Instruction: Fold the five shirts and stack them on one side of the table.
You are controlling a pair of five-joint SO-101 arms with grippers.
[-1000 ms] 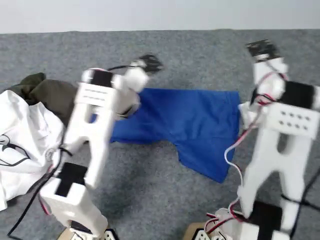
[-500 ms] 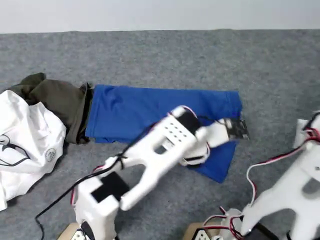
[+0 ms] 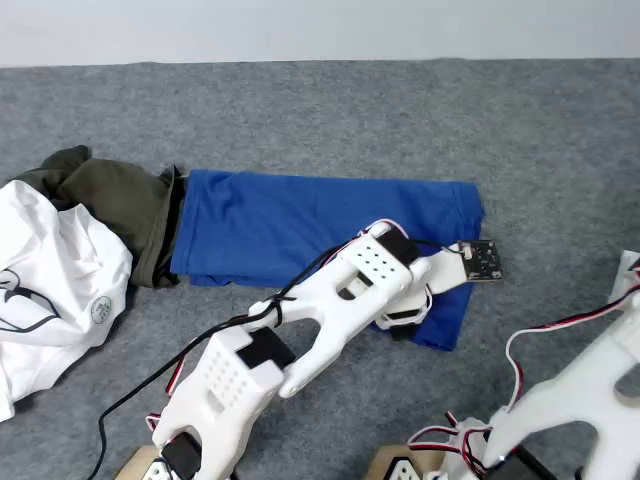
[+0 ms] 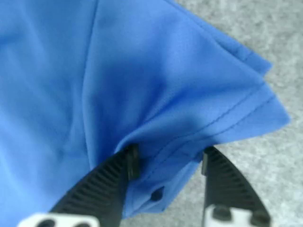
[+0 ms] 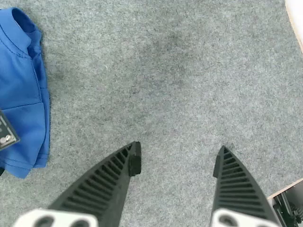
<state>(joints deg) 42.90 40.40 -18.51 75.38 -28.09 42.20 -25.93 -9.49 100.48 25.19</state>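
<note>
At one corner of the blue shirt (image 3: 300, 225), the left gripper (image 4: 166, 158) straddles a raised fold, jaws open; a shallow bite could slip off. The right gripper (image 5: 179, 160) hangs open beside the shirt.

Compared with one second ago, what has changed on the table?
The left claw swung from the left end of the blue shirt to its near right corner, open astride the hem. The right claw drew back off that shirt, open above the grey mat. The white shirt and olive shirt stayed put.

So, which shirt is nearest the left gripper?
The blue shirt, the only one spread flat. The olive shirt and white shirt lie crumpled, away from the left gripper.
</note>
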